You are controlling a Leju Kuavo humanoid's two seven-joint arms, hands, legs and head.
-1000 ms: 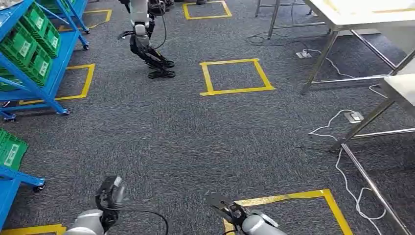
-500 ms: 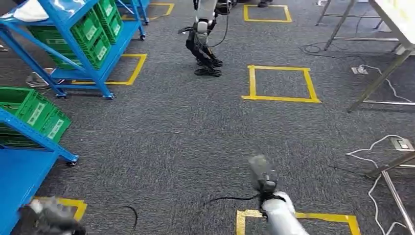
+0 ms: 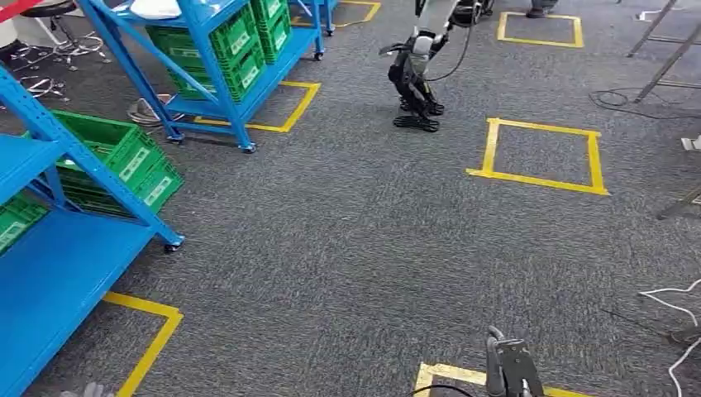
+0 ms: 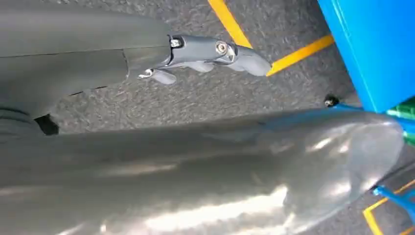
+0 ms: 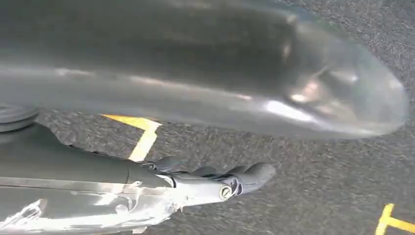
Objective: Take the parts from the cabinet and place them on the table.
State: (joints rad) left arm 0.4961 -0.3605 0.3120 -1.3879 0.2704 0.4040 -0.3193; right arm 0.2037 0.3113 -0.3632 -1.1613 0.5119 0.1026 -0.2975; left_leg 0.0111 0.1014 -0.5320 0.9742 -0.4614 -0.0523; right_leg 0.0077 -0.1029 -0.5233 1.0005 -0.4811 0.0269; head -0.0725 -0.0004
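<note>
Hanging empty, fingers loosely extended: left hand, right hand | cabinet beside left

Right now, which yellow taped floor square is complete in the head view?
The yellow square right of the other robot shows all four sides. The taped outline beside the near blue rack is cut off.
</note>
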